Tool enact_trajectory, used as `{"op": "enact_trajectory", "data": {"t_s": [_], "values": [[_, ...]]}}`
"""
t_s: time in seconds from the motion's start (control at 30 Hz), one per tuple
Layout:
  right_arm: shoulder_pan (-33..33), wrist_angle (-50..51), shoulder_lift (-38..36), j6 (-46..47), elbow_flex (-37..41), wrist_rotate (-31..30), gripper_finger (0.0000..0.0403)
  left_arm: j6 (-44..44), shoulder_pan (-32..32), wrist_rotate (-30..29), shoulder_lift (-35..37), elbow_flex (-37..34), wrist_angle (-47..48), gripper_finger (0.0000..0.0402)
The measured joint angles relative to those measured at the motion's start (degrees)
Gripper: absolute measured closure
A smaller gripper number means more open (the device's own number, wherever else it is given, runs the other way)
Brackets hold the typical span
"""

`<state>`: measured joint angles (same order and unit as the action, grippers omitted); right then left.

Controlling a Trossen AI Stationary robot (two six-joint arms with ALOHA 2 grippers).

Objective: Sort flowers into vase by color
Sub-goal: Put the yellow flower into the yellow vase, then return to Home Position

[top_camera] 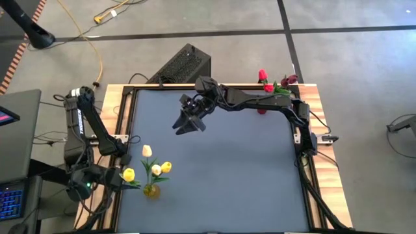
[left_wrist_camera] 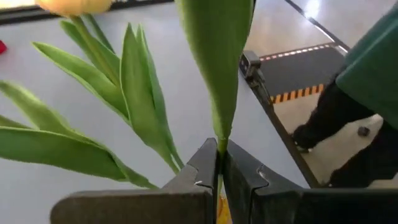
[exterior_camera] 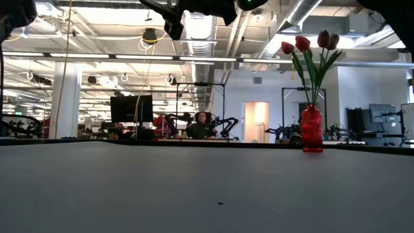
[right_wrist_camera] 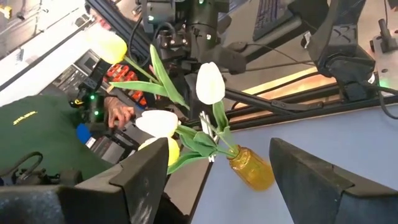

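Left hand (left_wrist_camera: 219, 186) grips tulip stem (left_wrist_camera: 219, 146) beside yellow vase (top_camera: 151, 190).

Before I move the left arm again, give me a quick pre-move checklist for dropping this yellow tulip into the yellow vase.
1. Left gripper shut on the yellow tulip stem: ok, the stem sits pinched between the fingers in the left wrist view.
2. Yellow vase upright near the left edge of the table: ok.
3. Colours already in it match: ok, only yellow and white tulips.
4. Right gripper out of the way: ok, open and hovering over the middle of the table, apart from the vase.
5. Stem end lined up over the vase mouth: cannot tell.
6. Red vase with the red tulips undisturbed at the far right edge: ok.
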<state>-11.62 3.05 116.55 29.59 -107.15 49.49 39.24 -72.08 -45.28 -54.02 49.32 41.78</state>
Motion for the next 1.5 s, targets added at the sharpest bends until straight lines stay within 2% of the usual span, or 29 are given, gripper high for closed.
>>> {"op": "enact_trajectory", "data": {"t_s": [0.17, 0.4, 0.67, 0.83, 0.93, 1.2, 1.27, 1.37, 1.5], "values": [[0.02, 0.0, 0.0, 0.39, 0.0, -0.06, 0.0097, 1.85, 1.44, 1.03, 0.0, 0.0, -0.02, 0.0384], [0.0, 0.01, 0.0, 0.41, 0.0, -0.06, 0.0097, 2.07, 2.53, 2.36, 0.0, 0.0, 0.21, 0.0335], [-0.22, 0.0, 0.0, 0.43, 0.0, 0.0, 0.0097, 7.45, 4.47, 14.32, 0.23, 0.0, 2.67, 0.0289], [-0.99, 0.01, 0.0, 0.56, 0.0, 2.47, 0.0097, 7.58, 6.08, 22.91, 2.3, 0.0, 2.94, 0.0285], [-1.47, 0.0, 0.0, 0.56, 0.0, 2.85, 0.0097, 9.24, 7.15, 25.56, 4.75, 0.0, 2.97, 0.0285], [-2.62, -0.09, 0.0, -0.07, 0.0, 2.93, 0.0097, 19.97, 9.35, 25.23, 16.05, 0.0, 2.66, 0.0285], [-2.82, -0.33, 0.0, -0.09, 0.0, 3.1, 0.0097, 21.69, 9.63, 23.61, 19.33, 0.02, 1.33, 0.0285], [-3.16, -0.71, 0.0, -0.63, 0.0, 3.11, 0.0097, 19.73, 9.73, 17.2, 24.37, 0.02, -2.84, 0.0285], [-3.49, -0.46, 0.0, -1.65, 0.0, 3.1, 0.0097, 7.08, 9.74, 4.65, 29.83, 0.08, -10.27, 0.0285]]}}
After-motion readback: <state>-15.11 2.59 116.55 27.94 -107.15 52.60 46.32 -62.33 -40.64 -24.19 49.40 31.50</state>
